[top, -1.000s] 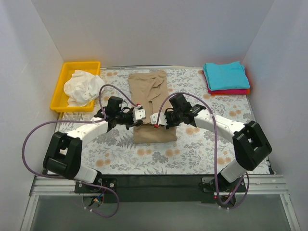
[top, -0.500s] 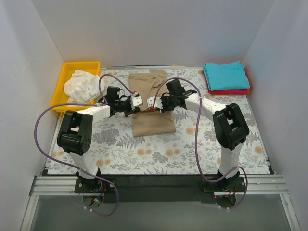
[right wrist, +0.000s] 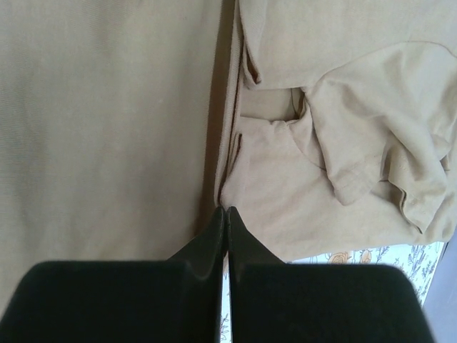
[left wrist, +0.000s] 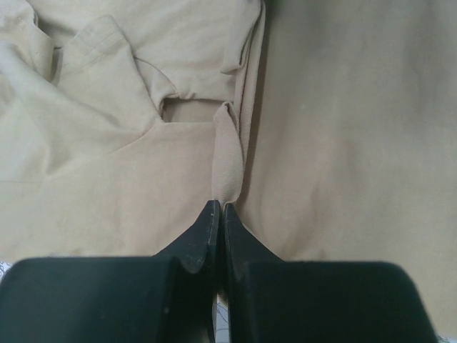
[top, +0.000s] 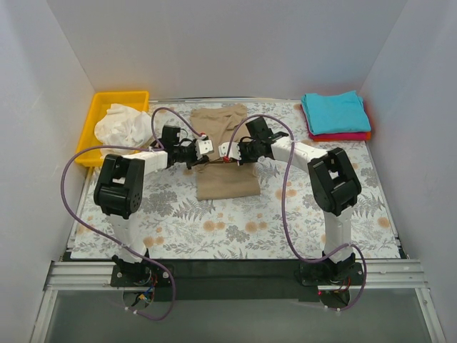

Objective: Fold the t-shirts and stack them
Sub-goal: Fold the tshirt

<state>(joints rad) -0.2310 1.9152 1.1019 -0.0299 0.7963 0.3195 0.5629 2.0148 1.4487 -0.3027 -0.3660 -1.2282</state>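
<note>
The tan-khaki t-shirt [top: 225, 153] lies in a long strip down the middle of the table, its near part folded up. My left gripper [top: 205, 151] is shut on the shirt's edge at its left side; the pinched tan fold [left wrist: 227, 168] shows at the closed tips. My right gripper [top: 227, 152] is shut on the shirt's edge at its right side, cloth [right wrist: 285, 179] at its tips. A white t-shirt [top: 123, 127] lies crumpled in the yellow bin [top: 100, 106]. A teal t-shirt [top: 335, 111] lies folded on a red-pink one [top: 343, 136] at the back right.
The table wears a white cloth with grey ferns and orange flowers [top: 235, 229]. White walls close in the left, back and right. Purple cables loop from both arms over the table.
Both grippers have moved away from me, carrying the shirt's near edge up over its middle. The shirt's visible length has shortened.
</note>
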